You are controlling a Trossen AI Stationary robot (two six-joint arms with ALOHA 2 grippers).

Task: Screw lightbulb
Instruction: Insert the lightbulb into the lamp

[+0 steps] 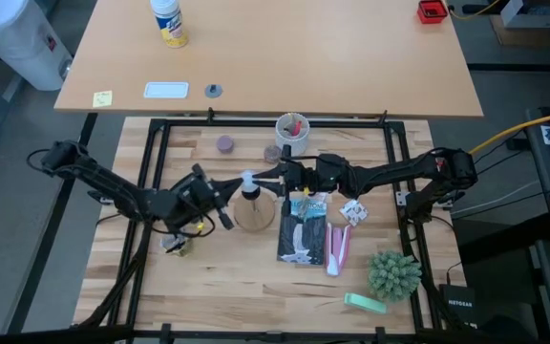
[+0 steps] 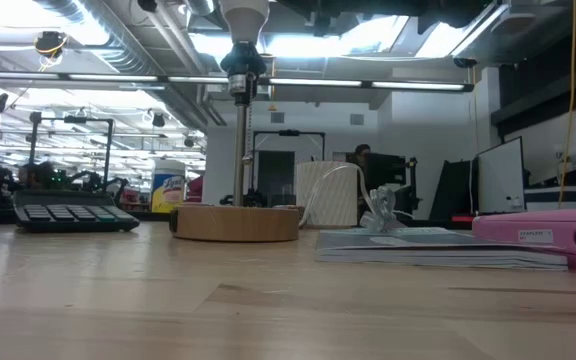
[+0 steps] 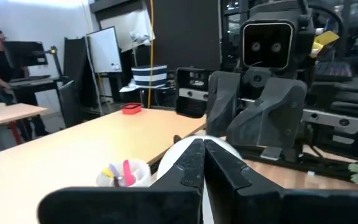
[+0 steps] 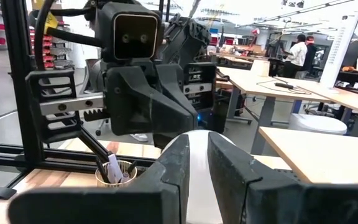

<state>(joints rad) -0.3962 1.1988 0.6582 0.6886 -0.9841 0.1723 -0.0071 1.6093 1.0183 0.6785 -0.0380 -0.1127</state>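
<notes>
Nearest me, the wooden stand (image 2: 236,222) is sitting on the table (image 2: 268,310), and the bulb (image 2: 244,18) is meeting its socket post. The right end effector is pinching the bulb. I'd judge it needs holding plumb while turning, gently, avoiding cross-threading.

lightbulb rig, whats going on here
Both arms meet over the round wooden stand mid-table. The right gripper closes its jaws on the white lightbulb, holding it above the socket post. Whether the threads have caught can't be seen.
</notes>
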